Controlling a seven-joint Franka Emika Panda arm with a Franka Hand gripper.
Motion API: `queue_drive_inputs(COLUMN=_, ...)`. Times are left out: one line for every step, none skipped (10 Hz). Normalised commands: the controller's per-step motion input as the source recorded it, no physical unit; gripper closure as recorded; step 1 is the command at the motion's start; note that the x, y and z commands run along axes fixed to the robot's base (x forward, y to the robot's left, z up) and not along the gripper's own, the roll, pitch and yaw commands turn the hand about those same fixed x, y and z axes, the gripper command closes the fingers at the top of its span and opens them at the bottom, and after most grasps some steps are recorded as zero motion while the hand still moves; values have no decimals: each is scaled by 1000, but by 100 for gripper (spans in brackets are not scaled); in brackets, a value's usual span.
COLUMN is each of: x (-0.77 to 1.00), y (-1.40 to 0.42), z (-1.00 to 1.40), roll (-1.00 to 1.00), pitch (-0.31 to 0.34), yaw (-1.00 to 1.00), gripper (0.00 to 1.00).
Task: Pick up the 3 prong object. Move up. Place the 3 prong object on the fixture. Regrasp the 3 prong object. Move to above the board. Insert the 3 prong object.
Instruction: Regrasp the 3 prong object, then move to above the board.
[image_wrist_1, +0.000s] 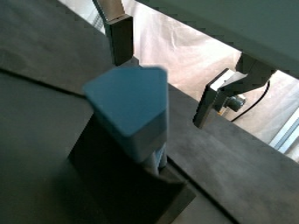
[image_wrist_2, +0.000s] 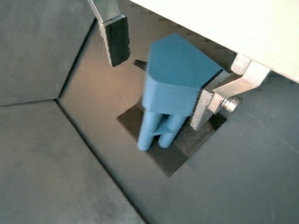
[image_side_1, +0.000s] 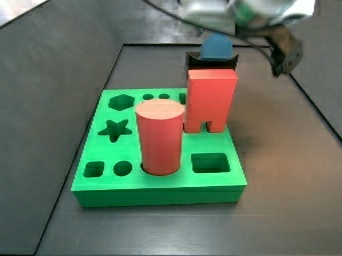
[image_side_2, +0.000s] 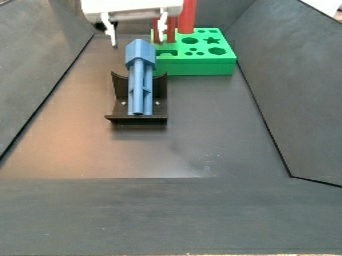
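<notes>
The blue-grey 3 prong object (image_side_2: 140, 62) leans on the black fixture (image_side_2: 138, 108), pointed body up toward the gripper and prongs down. My gripper (image_side_2: 136, 28) hangs just above it, open, with a finger on each side of the body. In both wrist views the 3 prong object (image_wrist_2: 170, 87) (image_wrist_1: 131, 101) lies between the fingers. One finger (image_wrist_2: 205, 103) is close against it and the other (image_wrist_2: 117, 41) stands well off. The fixture (image_wrist_1: 117, 179) shows dark beneath it. The green board (image_side_1: 214, 180) lies beyond, nearer the camera in a side view.
A tall red cylinder (image_side_1: 160, 135) and a tall red rectangular block (image_side_1: 211, 95) stand in the board. Its hexagon, star, circle and square holes are open. Sloped dark walls (image_side_2: 54, 90) close in the floor on both sides.
</notes>
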Motion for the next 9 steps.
queue_drive_inputs(x=113, y=2, z=-713, roll=80, pitch=-59, yaw=-12, gripper=0)
queue_drive_inputs(x=102, y=0, z=-551, roll=81, pitch=-35, yaw=-21, gripper=0)
queue_drive_inputs(x=95, y=-3, z=-391, roll=81, pitch=-16, yaw=-23, gripper=0)
queue_drive_inputs(x=84, y=-8, z=-192, roll=82, pitch=-3, yaw=-15, gripper=0)
queue_drive_inputs(x=0, y=0, z=0, roll=0, pitch=0, yaw=0, gripper=100)
queue_drive_inputs(x=75, y=45, z=1000, roll=461, pitch=188, yaw=228, gripper=100)
queue_drive_inputs(x=79, y=39, z=1000, roll=431, pitch=170, yaw=225, gripper=100)
queue_drive_inputs(x=85, y=29, z=1000, roll=351, pitch=128, yaw=217, gripper=100)
queue_drive_inputs(x=88, y=28, z=1000, roll=263, pitch=75, yaw=213, gripper=100)
